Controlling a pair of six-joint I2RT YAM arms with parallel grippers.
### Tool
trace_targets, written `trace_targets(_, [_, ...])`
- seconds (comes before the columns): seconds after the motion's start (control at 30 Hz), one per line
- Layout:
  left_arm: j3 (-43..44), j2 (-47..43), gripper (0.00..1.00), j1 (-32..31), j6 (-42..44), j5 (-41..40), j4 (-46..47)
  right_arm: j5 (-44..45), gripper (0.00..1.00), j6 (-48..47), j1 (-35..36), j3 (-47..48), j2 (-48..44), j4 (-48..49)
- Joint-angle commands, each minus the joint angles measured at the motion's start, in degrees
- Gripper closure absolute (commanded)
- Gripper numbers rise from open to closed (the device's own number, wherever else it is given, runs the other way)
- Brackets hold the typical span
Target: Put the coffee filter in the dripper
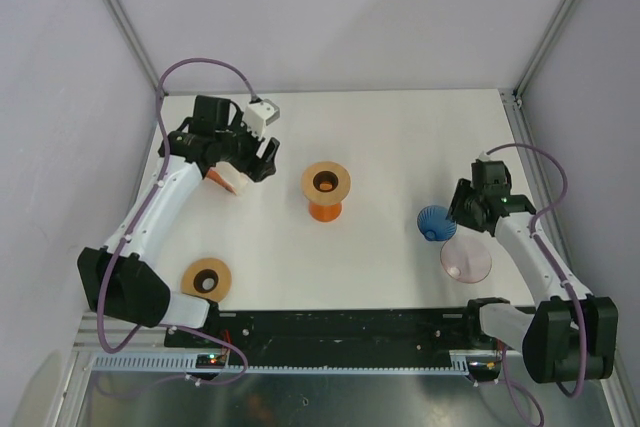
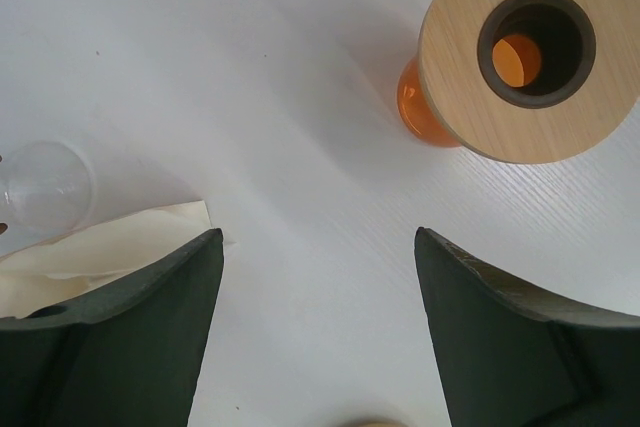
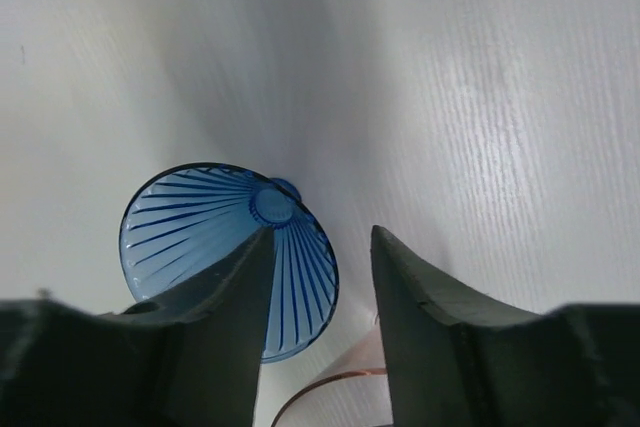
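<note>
Two cones crowd right pincer (image 3: 322,239): blue cone (image 3: 200,237), seemingly touching pink cone (image 3: 330,387).

- My left jaws: bare worktop (image 2: 300,147) between them; orange stand (image 2: 525,47) blocks 1 o'clock, filter paper (image 2: 100,247) lies at 9 o'clock.
- My right jaws: blue dripper (image 3: 230,257) crowds 10 o'clock; 12 o'clock is free.
</note>
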Motion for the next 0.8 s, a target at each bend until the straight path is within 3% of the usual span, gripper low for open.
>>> trace_targets(0.0, [-0.8, -2.2, 0.18, 0.8, -0.7, 1.5, 1.7, -3.9, 0.56, -1.5, 0.1, -0.4, 0.7, 4.8])
trace_targets(0.33, [-0.9, -2.9, 0.18, 1.4, -0.4, 1.6, 1.9, -0.4, 0.62, -2.6, 1.7, -0.6, 5.5, 4.9])
trace_targets(0.57, [-1.2, -3.2, 0.18, 1.7, -0.4, 1.9, 1.9, 0.0, 0.96, -3.7, 3.9, -0.6, 6.2, 6.6])
trace_targets(0.77, [-1.3, -2.9, 0.18, 1.6, -0.8, 2.4, 1.9, 0.2, 1.0, -3.8, 8.1, 2.8, 5.5, 6.3])
